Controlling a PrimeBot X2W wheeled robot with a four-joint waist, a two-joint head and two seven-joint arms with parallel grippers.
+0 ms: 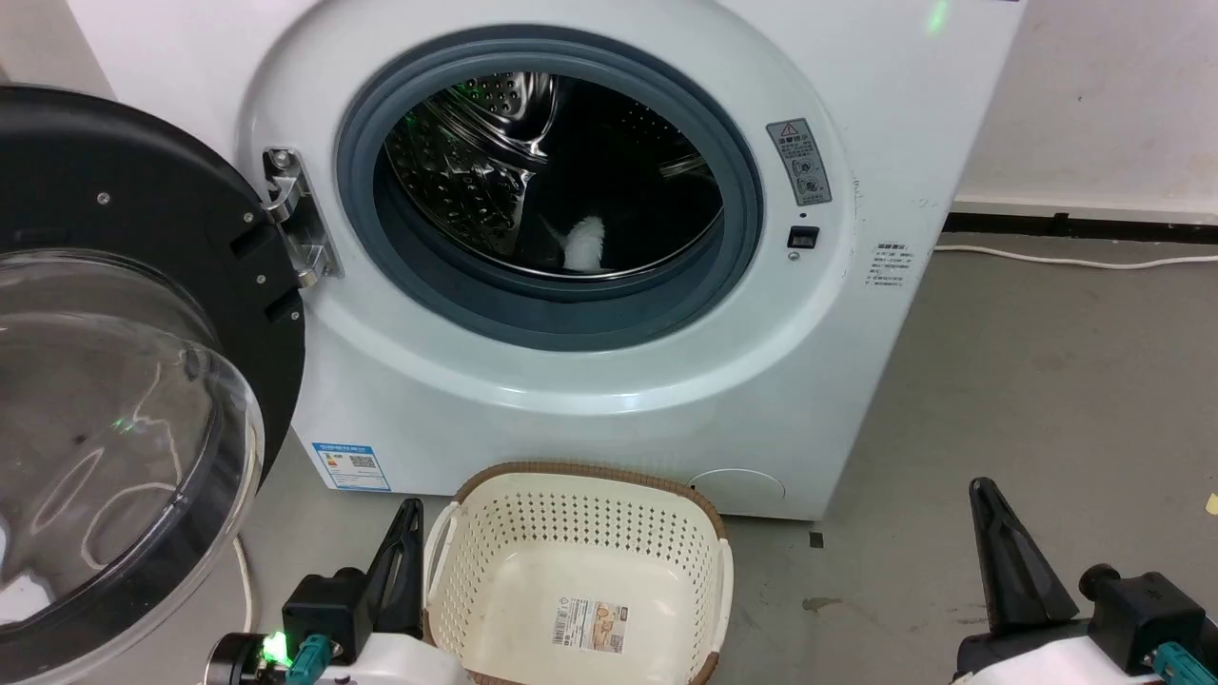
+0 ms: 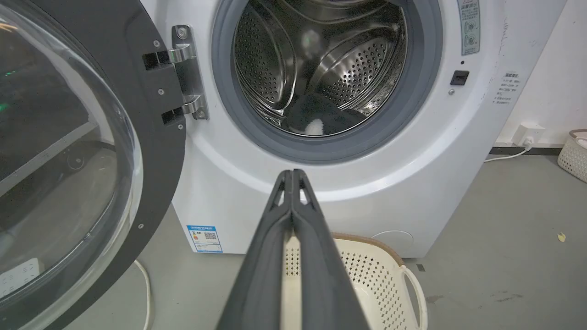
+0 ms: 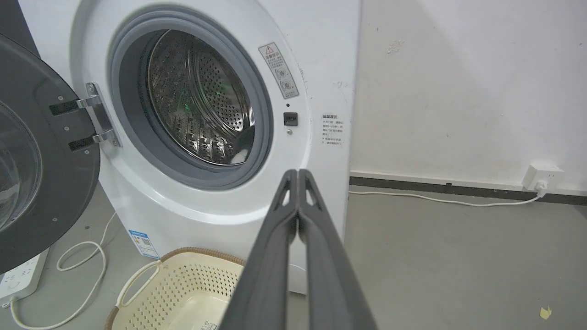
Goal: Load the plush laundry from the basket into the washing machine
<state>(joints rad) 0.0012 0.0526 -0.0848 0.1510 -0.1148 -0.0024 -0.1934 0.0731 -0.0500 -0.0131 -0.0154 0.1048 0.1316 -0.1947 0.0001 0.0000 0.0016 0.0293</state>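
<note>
The washing machine (image 1: 590, 409) stands with its black-framed door (image 1: 124, 381) swung wide to the left. Inside the steel drum lies the plush laundry (image 1: 609, 219), dark with a white fuzzy patch; it also lies low in the drum in the left wrist view (image 2: 316, 117). The cream basket (image 1: 580, 580) sits on the floor before the machine, only a paper label on its floor. My left gripper (image 1: 411, 509) is shut and empty beside the basket's left rim, its closed fingers (image 2: 292, 178) pointing at the machine. My right gripper (image 1: 982, 490) is shut and empty at the lower right, its fingers (image 3: 298, 176) pressed together.
A white cable (image 3: 440, 198) runs along the grey floor to a wall socket (image 3: 541, 176) right of the machine. A power strip (image 3: 18, 275) and looped cord lie under the open door. Another pale basket (image 2: 573, 153) stands by the far right wall.
</note>
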